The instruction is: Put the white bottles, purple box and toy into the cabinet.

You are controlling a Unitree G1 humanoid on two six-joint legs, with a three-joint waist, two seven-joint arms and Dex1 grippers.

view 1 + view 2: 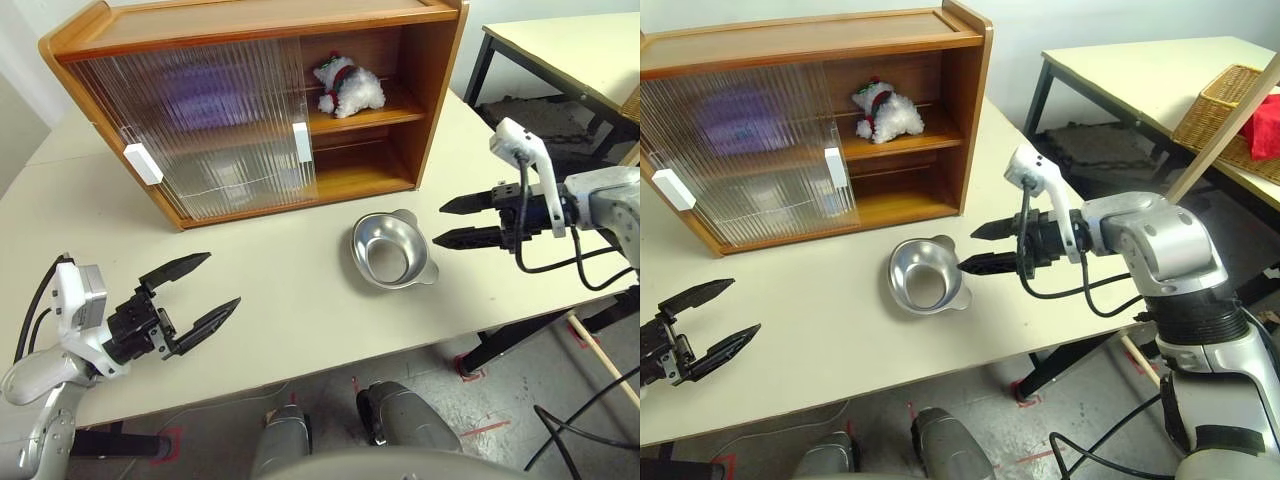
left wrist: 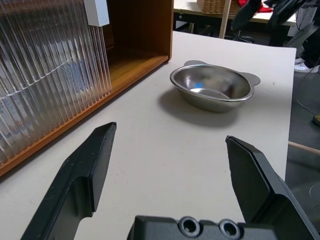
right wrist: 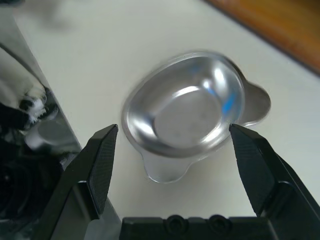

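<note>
You see both your left tool (image 1: 201, 291) and right tool (image 1: 452, 222) gaping empty over the worktop (image 1: 290, 270), the shiny oval metal bowl (image 1: 392, 250) beside the right, while the fluffy toy (image 1: 347, 88) sits on the wooden cabinet (image 1: 430, 90) shelf beside its ribbed translucent doors (image 1: 200, 125).

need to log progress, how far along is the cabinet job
Done: the toy sits on the upper shelf of the cabinet, in the open right part. A purple shape shows behind the ribbed doors, likely the box; the bottles cannot be made out. In hand: nothing, the left gripper and right gripper are both open and empty. Only a metal bowl sits on the table. Left: possibly closing the door.
</note>
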